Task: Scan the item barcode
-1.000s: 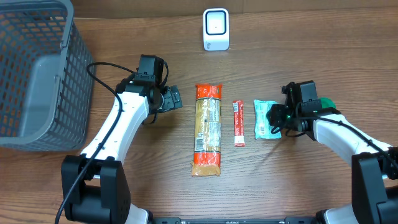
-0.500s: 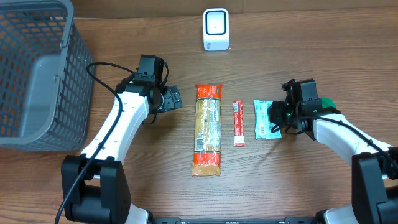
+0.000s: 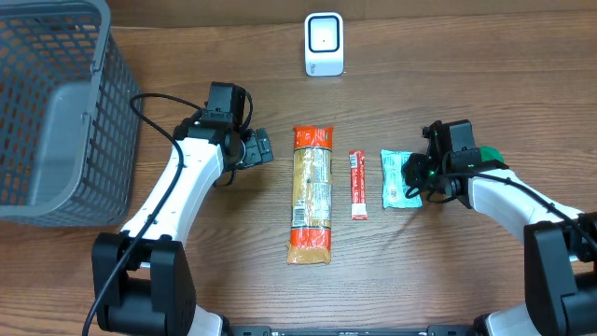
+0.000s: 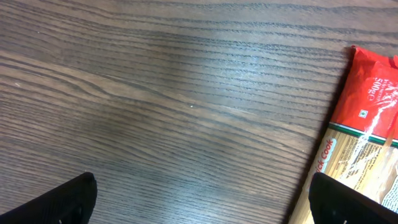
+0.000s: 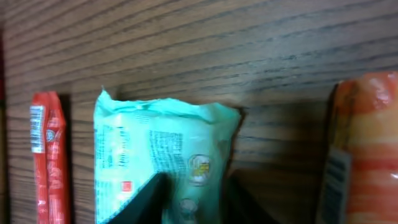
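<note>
Jaws of my right gripper (image 5: 196, 202) narrowed around the packet (image 5: 163, 149); I could not tell if clamped. Left gripper (image 4: 208, 199) stood wide apart, idle. Scan pending.

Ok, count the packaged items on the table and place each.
4: the pasta pack in the middle, the thin red sachet right of it, the green packet next, an orange-red package furthest right. The last is partly hidden under my right arm.

Brown wood-grain table (image 3: 485, 75), possibly laminate, evenly lit
</note>
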{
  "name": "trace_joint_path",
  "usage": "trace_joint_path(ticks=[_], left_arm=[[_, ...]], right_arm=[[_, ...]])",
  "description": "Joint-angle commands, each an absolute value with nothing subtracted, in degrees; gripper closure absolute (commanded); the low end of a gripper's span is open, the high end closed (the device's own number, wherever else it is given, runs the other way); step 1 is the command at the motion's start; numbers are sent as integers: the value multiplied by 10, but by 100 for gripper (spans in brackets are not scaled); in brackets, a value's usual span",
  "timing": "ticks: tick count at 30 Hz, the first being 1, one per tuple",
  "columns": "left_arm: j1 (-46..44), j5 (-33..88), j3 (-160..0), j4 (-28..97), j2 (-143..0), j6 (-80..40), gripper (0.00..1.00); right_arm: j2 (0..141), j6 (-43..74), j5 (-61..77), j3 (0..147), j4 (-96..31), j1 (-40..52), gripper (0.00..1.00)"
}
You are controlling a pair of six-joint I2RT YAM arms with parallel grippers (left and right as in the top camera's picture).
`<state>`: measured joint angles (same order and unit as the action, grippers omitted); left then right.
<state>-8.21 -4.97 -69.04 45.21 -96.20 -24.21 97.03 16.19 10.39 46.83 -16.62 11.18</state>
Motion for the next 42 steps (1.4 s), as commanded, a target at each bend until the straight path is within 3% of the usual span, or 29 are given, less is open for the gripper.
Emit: trace_joint_path(ticks=[1, 2, 9, 36, 42], left_arm=[[-83, -49, -696, 451, -955, -244, 0], [-83, -49, -696, 451, -955, -244, 0], [-83, -49, -696, 451, -955, -244, 0], [-83, -49, -696, 451, -955, -244, 0], [-83, -49, -696, 452, -955, -244, 0]], right_arm=[[992, 167, 106, 460, -191, 112, 76], [992, 167, 106, 460, -203, 112, 83], [992, 178, 117, 460, -218, 112, 96], [988, 177, 158, 462, -239, 112, 97], [923, 175, 216, 466, -240, 112, 96]])
